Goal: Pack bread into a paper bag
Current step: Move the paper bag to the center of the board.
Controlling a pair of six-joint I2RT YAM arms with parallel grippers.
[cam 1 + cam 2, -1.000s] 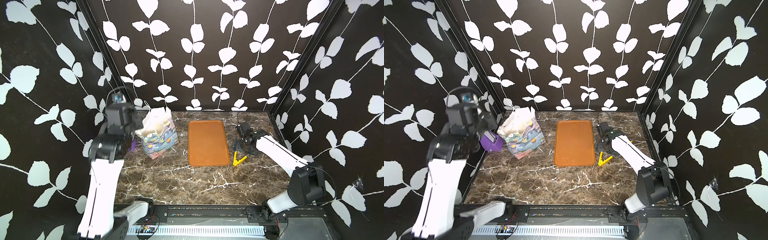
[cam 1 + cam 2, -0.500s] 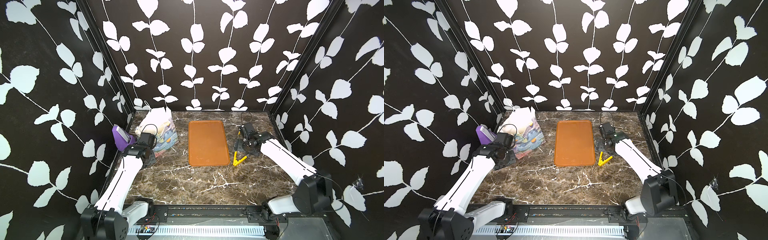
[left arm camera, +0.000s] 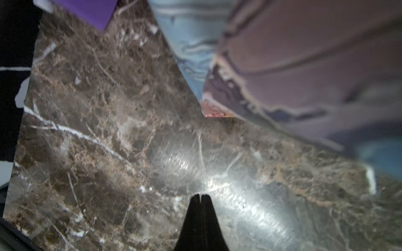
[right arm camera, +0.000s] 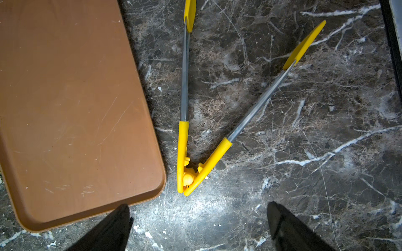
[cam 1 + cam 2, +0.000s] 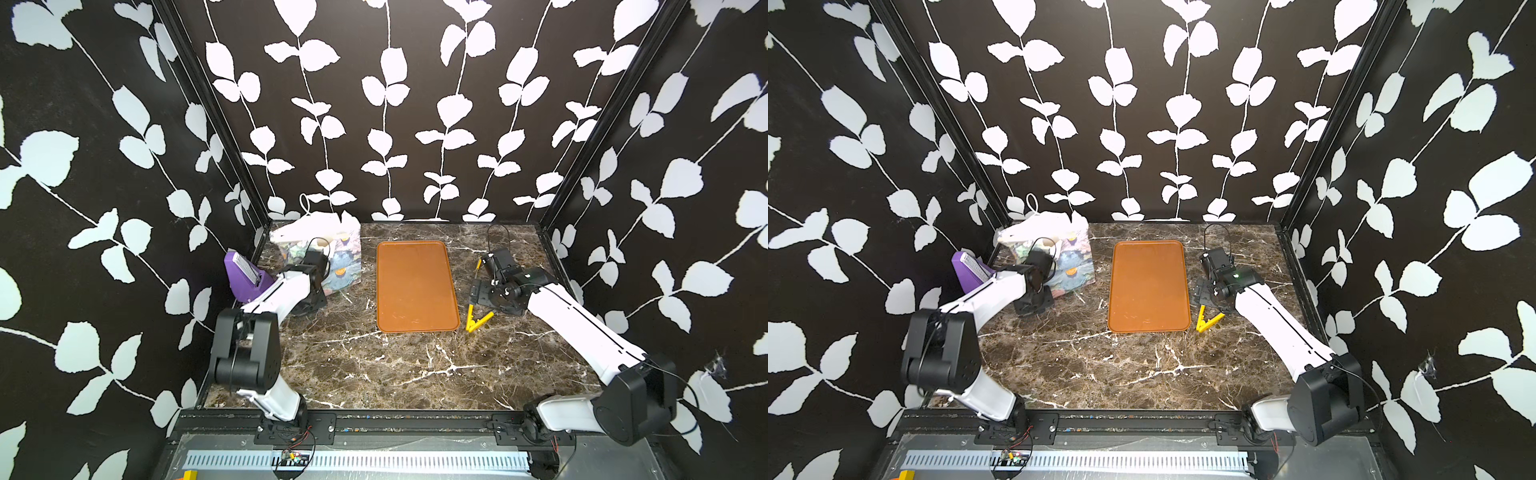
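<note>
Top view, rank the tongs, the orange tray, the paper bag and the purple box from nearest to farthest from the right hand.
1. The tongs, beside the right hand.
2. The orange tray, mid-table.
3. The paper bag, back left.
4. The purple box, at the left edge.

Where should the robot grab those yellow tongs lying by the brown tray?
The tongs lie flat, spread in a V, so probably grip the yellow handles near the hinge, coming down from above: only there are both arms close enough for the open right pincer to straddle.
</note>
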